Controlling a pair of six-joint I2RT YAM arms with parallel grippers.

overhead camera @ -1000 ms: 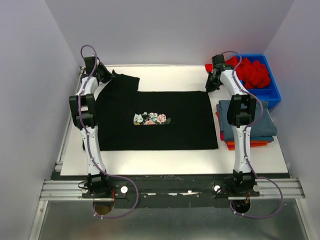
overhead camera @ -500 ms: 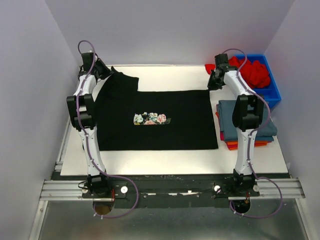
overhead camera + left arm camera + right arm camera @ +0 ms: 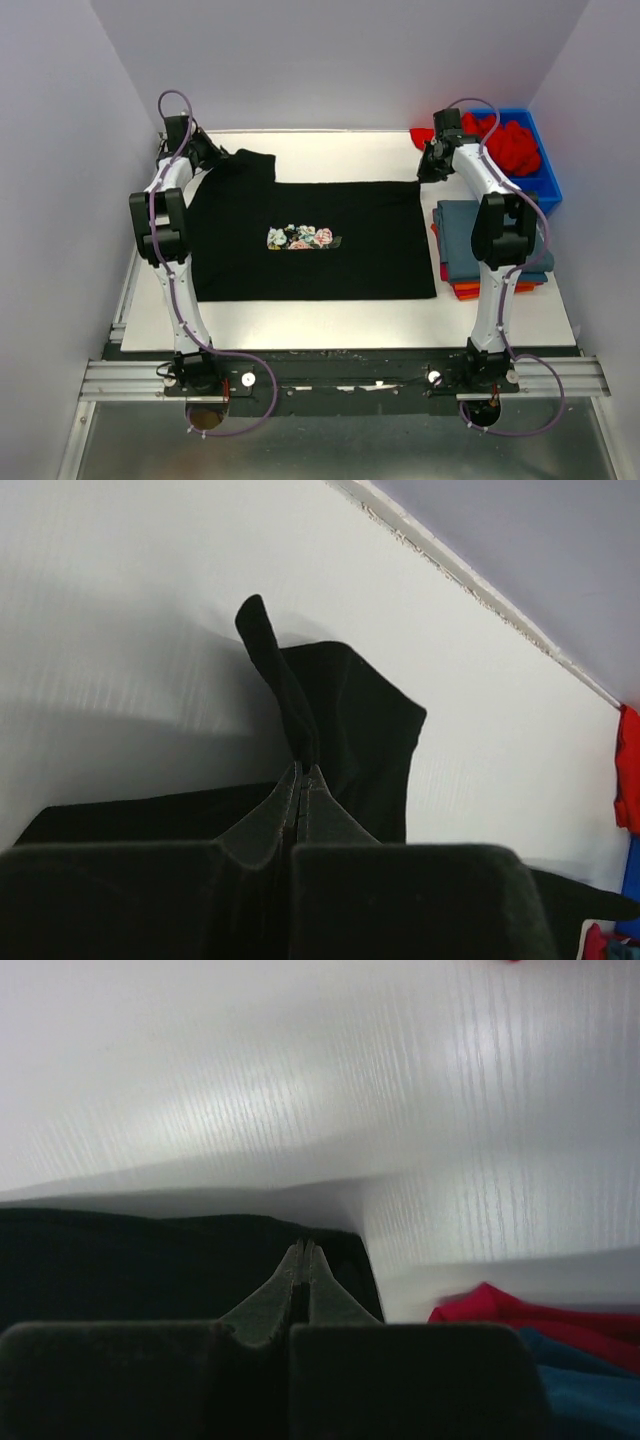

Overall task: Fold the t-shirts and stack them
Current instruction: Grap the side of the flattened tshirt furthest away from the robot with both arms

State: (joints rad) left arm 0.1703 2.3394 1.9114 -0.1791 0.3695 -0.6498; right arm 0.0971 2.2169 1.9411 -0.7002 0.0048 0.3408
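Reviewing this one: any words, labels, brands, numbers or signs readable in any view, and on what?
No text can be read in any view.
The black t-shirt has a small chest print in white, teal and pink, too small to tell whether it holds letters.
The blue bin shows no label.

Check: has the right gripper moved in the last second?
Yes. The right gripper, shut on the black shirt's far right corner, has shifted slightly right, toward the blue bin.

We are seeing bright, even, diffuse light; glare is streaking the table; close finger pads are blurring.
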